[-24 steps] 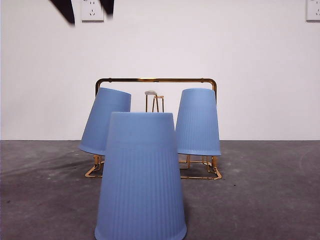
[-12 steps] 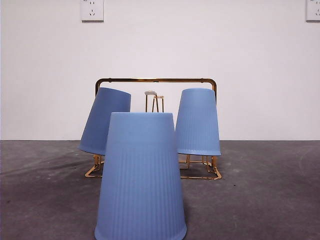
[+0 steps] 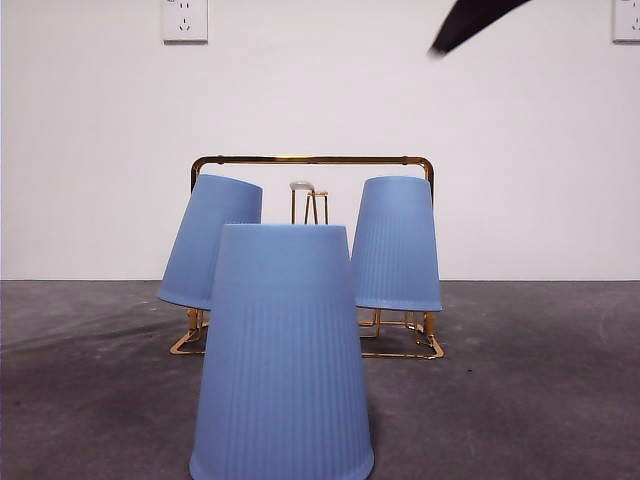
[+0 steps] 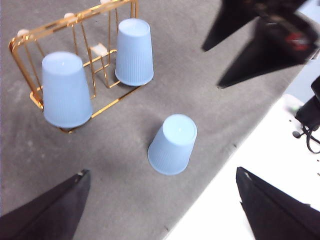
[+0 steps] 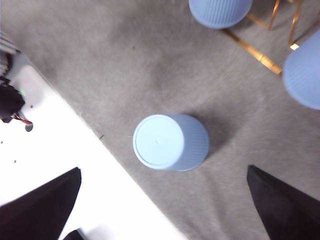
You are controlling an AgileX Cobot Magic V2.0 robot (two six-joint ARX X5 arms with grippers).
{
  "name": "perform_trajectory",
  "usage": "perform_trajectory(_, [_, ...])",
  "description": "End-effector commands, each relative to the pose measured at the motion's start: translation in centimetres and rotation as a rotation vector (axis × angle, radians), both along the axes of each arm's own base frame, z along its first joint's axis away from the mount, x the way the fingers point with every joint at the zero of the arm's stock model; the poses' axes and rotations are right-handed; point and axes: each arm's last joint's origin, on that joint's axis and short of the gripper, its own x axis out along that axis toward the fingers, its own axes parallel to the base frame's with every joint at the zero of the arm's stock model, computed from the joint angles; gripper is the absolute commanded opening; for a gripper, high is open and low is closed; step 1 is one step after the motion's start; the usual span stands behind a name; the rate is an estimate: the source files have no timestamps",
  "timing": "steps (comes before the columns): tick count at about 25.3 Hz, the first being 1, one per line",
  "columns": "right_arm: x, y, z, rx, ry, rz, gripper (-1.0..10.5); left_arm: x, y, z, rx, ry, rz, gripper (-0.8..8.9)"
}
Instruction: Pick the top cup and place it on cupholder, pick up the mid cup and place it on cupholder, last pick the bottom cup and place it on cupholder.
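Note:
A blue ribbed cup point(image 3: 282, 350) stands upside down on the grey table, nearest the front camera. Behind it the gold wire cupholder point(image 3: 312, 160) carries two more inverted blue cups: one tilted point(image 3: 210, 240), one upright point(image 3: 396, 245). Its middle prong point(image 3: 303, 187) is bare. My right gripper point(image 5: 164, 168) hangs open high over the loose cup point(image 5: 170, 142) and shows as a black tip point(image 3: 470, 22) in the front view. My left gripper point(image 4: 162, 171) is open too, high above the table, looking down on the loose cup point(image 4: 173, 144) and the cupholder point(image 4: 30, 65).
The grey mat ends at a white surface point(image 4: 260, 165) close to the loose cup, with cables point(image 4: 307, 135) on it. In the left wrist view the right arm point(image 4: 260, 35) shows dark and blurred. Two wall sockets point(image 3: 184, 20) sit on the white wall.
A dark tip at the front view's top left has gone out of view. Another black tip has entered at the top right. The cups and the cupholder have not moved.

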Motion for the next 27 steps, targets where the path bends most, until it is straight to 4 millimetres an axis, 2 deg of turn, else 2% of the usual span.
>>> perform_trajectory(1, [0.8, 2.3, -1.2, -0.033, 0.073, -0.034, 5.6, -0.7, 0.6, -0.9, -0.018, -0.007, -0.008, 4.68])
perform_trajectory(4, [1.2, 4.2, -3.1, -0.090, 0.134, -0.033, 5.7, -1.3, 1.3, -2.0, -0.023, 0.008, 0.003, 4.68])
perform_trajectory(7, [1.3, 5.8, -5.0, -0.145, 0.183, -0.030, 6.2, -1.7, 1.8, -2.5, -0.035, 0.007, 0.007, 4.68])
perform_trajectory(11, [1.5, 7.5, -7.1, -0.223, 0.176, -0.048, 6.2, -2.0, 2.1, -2.6, -0.055, 0.016, 0.021, 4.68])
perform_trajectory(17, [1.9, 9.5, -9.2, -0.247, 0.153, -0.087, 6.1, -2.1, 2.1, -2.6, -0.068, 0.029, -0.006, 4.68])
perform_trajectory(22, [1.7, 9.8, -10.5, -0.312, 0.185, -0.100, 4.8, -2.1, 2.1, -2.6, -0.069, 0.031, -0.010, 4.68])
perform_trajectory(26, [1.4, 10.1, -9.9, -0.318, 0.149, -0.107, 2.1, -2.1, 2.1, -2.6, -0.069, 0.030, -0.010, 4.68])
perform_trajectory(27, [1.4, 10.2, -9.3, -0.311, 0.141, -0.105, 1.8, -2.1, 2.1, -2.6, -0.069, 0.030, -0.010, 4.68])
